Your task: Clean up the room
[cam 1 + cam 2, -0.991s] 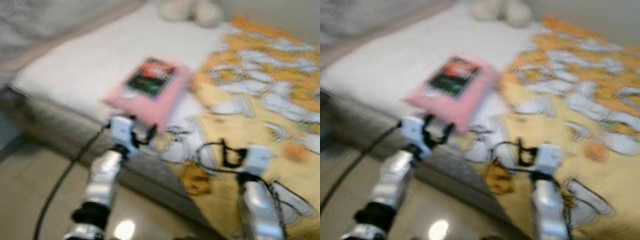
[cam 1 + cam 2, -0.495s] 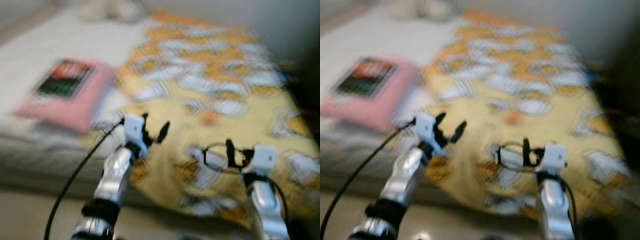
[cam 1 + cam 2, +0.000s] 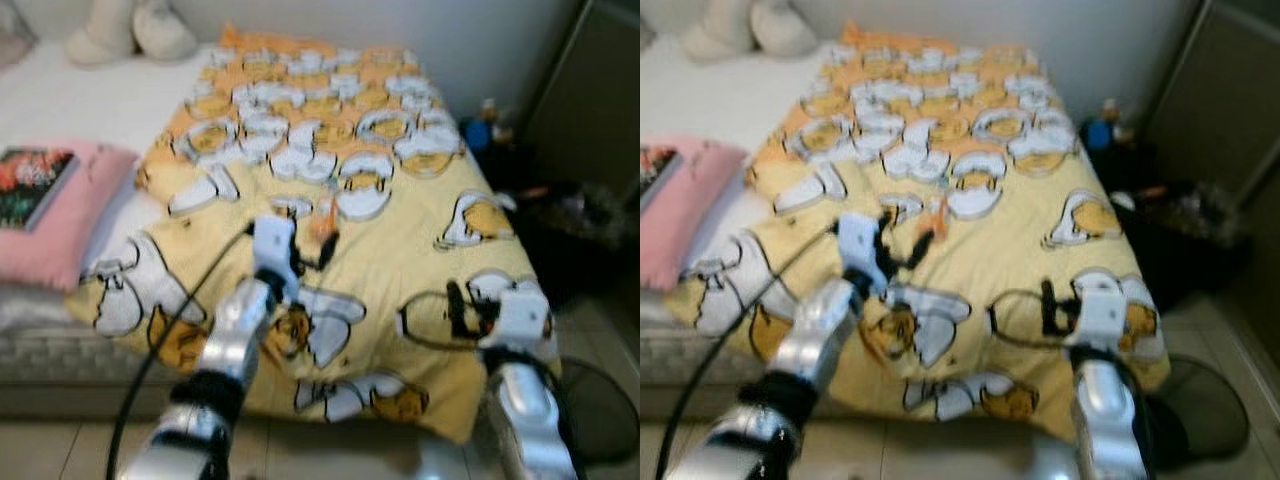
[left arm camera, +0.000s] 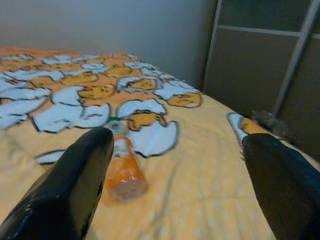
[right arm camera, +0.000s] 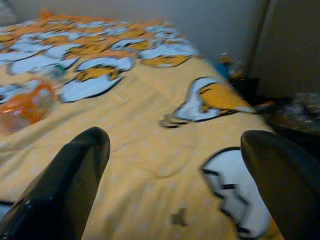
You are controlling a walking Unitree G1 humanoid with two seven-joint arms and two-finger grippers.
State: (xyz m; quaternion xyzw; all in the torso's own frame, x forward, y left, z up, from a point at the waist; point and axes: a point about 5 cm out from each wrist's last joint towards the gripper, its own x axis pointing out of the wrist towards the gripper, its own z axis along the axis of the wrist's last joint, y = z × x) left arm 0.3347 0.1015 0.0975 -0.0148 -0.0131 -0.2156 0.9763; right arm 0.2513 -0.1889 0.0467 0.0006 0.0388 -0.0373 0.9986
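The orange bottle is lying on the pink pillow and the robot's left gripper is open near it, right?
Not quite. The orange bottle lies on the yellow blanket, not on the pink pillow, which holds a book. The left wrist view shows it on the blanket. The left gripper is open near it, as you said.
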